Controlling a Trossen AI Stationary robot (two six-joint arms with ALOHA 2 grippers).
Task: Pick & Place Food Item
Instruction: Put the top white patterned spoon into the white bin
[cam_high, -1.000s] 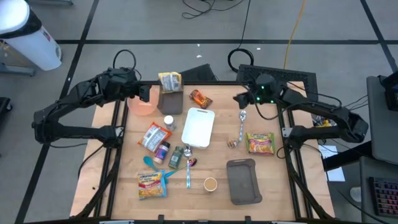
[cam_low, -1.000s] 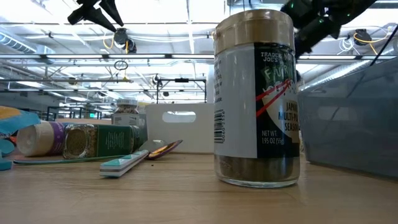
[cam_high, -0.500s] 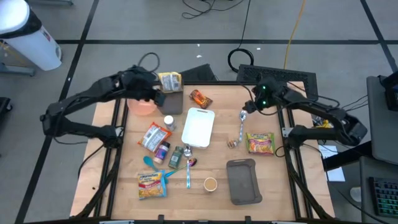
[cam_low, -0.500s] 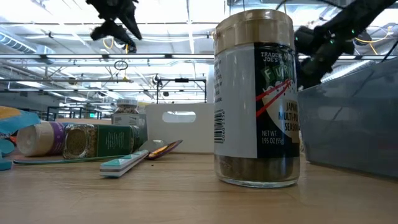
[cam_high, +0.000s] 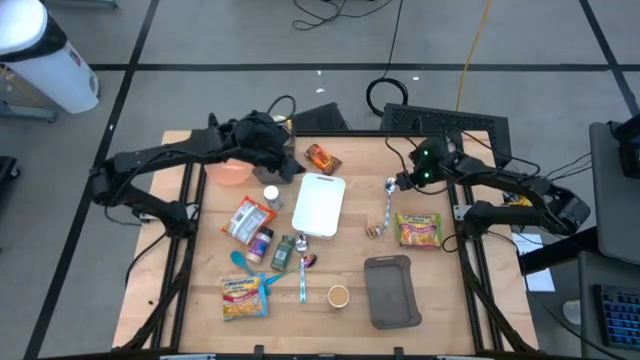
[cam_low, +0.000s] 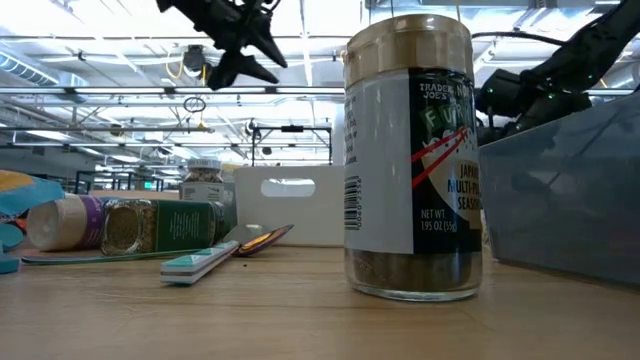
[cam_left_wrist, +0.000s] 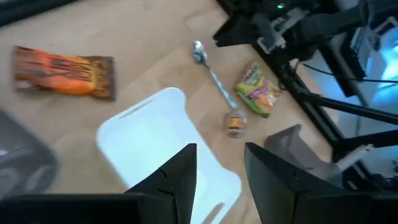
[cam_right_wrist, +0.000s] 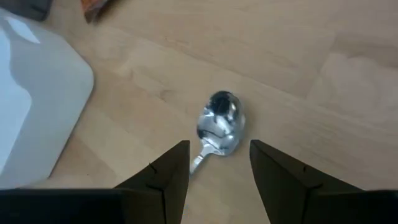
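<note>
High view: the left end effector (cam_high: 287, 165) hangs over the far-left part of the table (cam_high: 440, 300), just beside the white bin, its fingers set a narrow gap apart and holding nothing. The right end effector (cam_right_wrist: 219, 163) hangs over the spoon (cam_right_wrist: 217, 126) at the far right, fingers likewise parted and empty. Which food item is intended cannot be told; the orange snack packet (cam_high: 322, 158) lies at the far edge, between the two arms and nearest the left one. It is judged light, soft and crinkly, with a slippery film skin. Grip across its narrow width at mid-length, squeezing gently so the contents do not crush.
</note>
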